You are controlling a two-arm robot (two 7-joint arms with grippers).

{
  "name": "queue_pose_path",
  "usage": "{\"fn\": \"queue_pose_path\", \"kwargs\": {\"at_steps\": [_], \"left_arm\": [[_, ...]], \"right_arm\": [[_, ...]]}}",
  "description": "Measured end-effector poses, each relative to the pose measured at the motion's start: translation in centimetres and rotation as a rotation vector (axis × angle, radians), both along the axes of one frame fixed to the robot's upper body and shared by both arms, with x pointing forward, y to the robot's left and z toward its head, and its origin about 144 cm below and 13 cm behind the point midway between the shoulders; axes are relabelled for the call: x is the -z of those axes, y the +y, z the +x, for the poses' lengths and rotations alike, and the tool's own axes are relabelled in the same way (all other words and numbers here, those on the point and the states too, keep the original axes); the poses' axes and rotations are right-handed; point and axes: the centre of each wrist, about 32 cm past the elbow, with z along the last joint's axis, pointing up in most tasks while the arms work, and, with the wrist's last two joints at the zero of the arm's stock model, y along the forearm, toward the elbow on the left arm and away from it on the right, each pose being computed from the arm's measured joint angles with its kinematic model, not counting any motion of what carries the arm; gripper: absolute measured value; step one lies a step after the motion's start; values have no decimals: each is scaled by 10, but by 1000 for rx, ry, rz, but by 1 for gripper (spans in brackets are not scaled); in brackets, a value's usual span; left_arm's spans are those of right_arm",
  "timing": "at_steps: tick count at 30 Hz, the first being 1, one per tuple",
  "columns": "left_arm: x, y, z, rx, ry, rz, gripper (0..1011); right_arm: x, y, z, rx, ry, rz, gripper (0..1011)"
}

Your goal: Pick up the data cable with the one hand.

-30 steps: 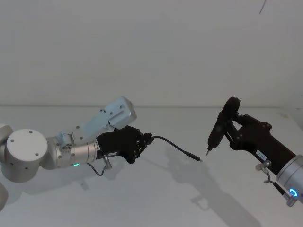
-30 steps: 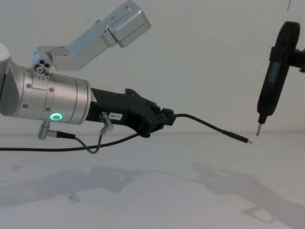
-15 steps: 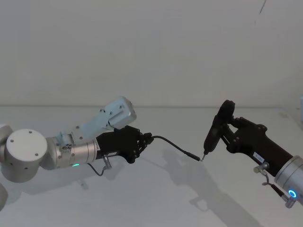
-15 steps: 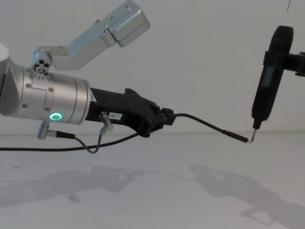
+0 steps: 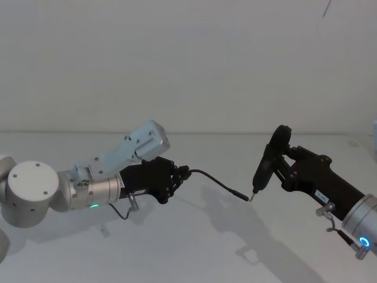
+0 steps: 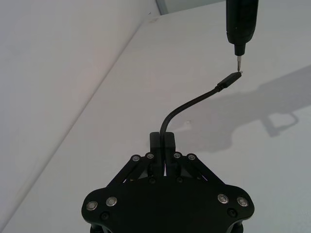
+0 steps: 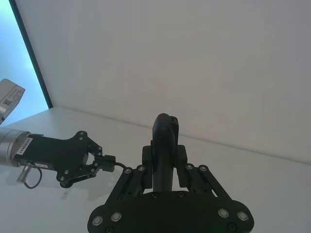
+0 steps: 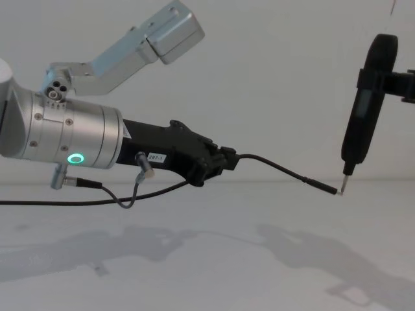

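My left gripper (image 5: 184, 172) (image 8: 228, 160) (image 6: 164, 141) is shut on the data cable (image 5: 219, 183) (image 8: 279, 169) (image 6: 192, 103), a thin black cord held above the white table (image 5: 194, 247). The cord arcs out to a slim plug (image 5: 241, 196) (image 8: 323, 186) (image 6: 229, 80) with a silver tip. My right gripper (image 5: 281, 160) (image 7: 164, 150) is shut on a dark pen-like tool (image 5: 268, 160) (image 8: 362, 113) (image 6: 242, 22) (image 7: 164, 145). The tool's thin metal tip (image 5: 254, 193) (image 8: 343, 182) (image 6: 238, 62) sits right at the plug's end.
A short grey looped wire (image 8: 133, 188) (image 5: 125, 211) hangs under my left wrist. A plain white wall (image 5: 188, 59) rises behind the table. The arms cast shadows (image 5: 247, 236) on the surface below.
The right arm has carried the pen-like tool leftward and slightly down, bringing its tip to the plug's end. My left gripper and the cable have stayed in place.
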Motion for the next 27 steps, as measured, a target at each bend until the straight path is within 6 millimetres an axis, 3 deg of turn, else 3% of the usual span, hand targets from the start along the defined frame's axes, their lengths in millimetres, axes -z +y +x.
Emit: {"fn": "queue_pose_path", "kwargs": {"at_steps": [27], "left_arm": [[0,0,0,0,0,0,48]], "right_arm": [[-1,-1,-1,-5,1,12,279]]}}
